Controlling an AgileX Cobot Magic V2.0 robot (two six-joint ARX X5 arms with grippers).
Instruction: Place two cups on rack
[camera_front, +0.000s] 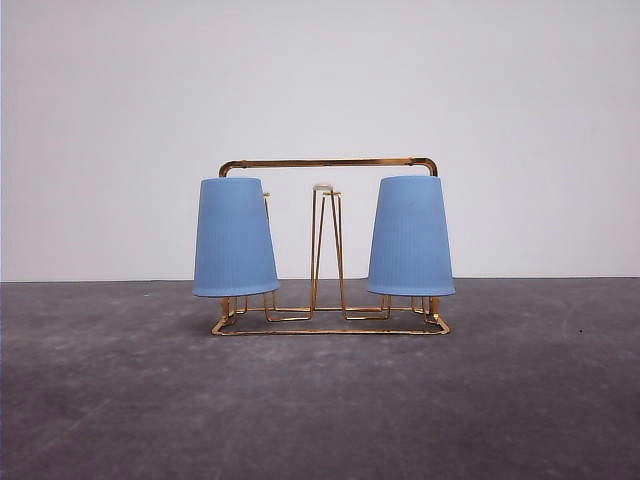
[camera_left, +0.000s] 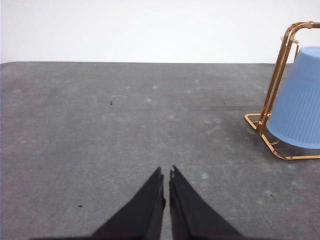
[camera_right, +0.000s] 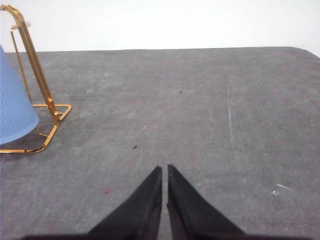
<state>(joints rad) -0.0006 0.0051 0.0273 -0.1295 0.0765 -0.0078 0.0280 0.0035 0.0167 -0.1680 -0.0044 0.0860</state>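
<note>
Two light-blue ribbed cups hang upside down on the gold wire rack (camera_front: 328, 163) in the front view, one at its left end (camera_front: 234, 238) and one at its right end (camera_front: 410, 237). Between them stands a bare white-tipped prong (camera_front: 323, 188). The left wrist view catches the rack's end (camera_left: 278, 80) and a cup (camera_left: 300, 105) off to one side. My left gripper (camera_left: 166, 174) is shut, holding nothing, well away from the rack. The right wrist view shows the rack's other end (camera_right: 35, 65) and a cup (camera_right: 12, 107). My right gripper (camera_right: 164, 170) is shut and empty too.
The rack stands on a dark grey tabletop (camera_front: 320, 410) with a white wall behind it. Bare table surface (camera_left: 125, 115) lies in front of both grippers (camera_right: 200, 110).
</note>
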